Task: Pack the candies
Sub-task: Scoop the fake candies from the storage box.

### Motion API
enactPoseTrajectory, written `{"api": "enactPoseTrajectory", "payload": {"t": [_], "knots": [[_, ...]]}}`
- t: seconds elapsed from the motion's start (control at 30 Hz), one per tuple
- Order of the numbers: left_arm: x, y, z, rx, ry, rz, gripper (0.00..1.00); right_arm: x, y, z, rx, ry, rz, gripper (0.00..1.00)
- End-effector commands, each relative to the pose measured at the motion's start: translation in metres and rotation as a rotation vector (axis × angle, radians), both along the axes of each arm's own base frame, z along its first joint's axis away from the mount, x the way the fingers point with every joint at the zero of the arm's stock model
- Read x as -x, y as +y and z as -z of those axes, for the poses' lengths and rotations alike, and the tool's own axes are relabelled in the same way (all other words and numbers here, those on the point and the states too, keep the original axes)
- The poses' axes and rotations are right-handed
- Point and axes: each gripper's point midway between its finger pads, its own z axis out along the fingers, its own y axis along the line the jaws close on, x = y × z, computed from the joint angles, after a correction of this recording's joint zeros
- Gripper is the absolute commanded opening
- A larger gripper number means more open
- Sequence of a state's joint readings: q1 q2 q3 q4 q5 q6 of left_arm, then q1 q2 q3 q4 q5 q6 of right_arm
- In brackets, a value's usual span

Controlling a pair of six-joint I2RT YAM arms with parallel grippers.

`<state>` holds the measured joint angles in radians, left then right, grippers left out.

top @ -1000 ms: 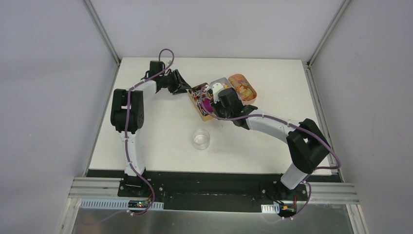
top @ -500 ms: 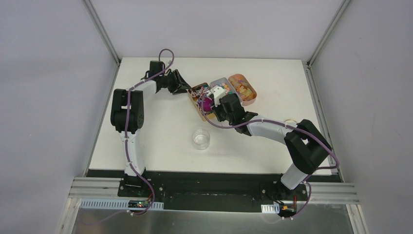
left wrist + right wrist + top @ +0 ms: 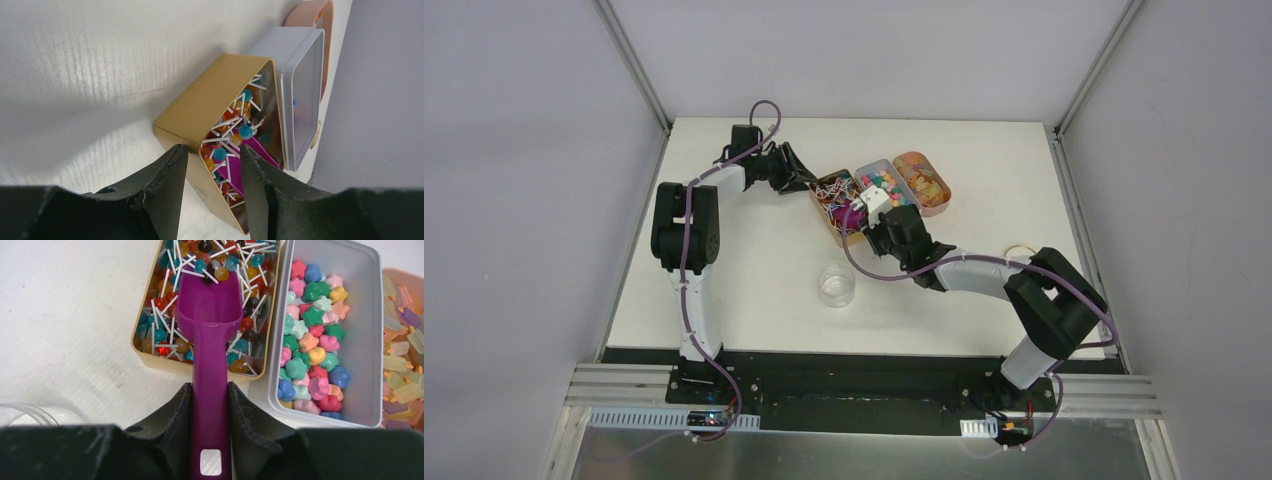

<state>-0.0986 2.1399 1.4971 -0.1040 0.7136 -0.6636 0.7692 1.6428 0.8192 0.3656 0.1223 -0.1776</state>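
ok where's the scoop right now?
In the right wrist view the magenta scoop is clamped in the right gripper, its bowl down among the lollipops in the gold tin, just left of the grey tin of star candies.

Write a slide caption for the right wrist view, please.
Right gripper holds a magenta scoop in the gold tin of lollipops, beside a grey tin of star candies.

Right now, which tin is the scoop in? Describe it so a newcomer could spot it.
Three tins sit side by side at the far middle of the white table. It is the leftmost, the gold tin, with the left gripper astride its wall and the magenta scoop inside. Unlike the grey tin of star-shaped sweets beside it, it holds lollipops on white sticks.
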Motion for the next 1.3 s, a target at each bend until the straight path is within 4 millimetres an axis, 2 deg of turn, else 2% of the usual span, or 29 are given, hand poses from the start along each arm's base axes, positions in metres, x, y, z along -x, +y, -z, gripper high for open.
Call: {"api": "enactPoseTrajectory", "payload": {"t": [0.0, 0.53, 0.87, 1.1, 1.27], "knots": [[-0.004, -0.006, -0.012, 0.024, -0.045, 0.018, 0.44, -0.007, 0.006, -0.053, -0.118, -0.167, -0.008, 0.00], [-0.003, -0.008, -0.017, 0.037, -0.049, 0.031, 0.47, 0.007, -0.010, -0.068, -0.181, -0.272, -0.015, 0.00], [-0.003, -0.013, -0.031, 0.058, -0.071, 0.049, 0.51, 0.025, -0.037, -0.100, -0.225, -0.361, -0.013, 0.00], [0.000, -0.011, -0.046, 0.046, -0.093, 0.053, 0.62, 0.051, -0.051, -0.128, -0.226, -0.424, -0.080, 0.00], [0.002, -0.005, -0.060, -0.003, -0.107, 0.038, 0.70, 0.074, -0.050, -0.149, -0.246, -0.444, -0.174, 0.00]]}}
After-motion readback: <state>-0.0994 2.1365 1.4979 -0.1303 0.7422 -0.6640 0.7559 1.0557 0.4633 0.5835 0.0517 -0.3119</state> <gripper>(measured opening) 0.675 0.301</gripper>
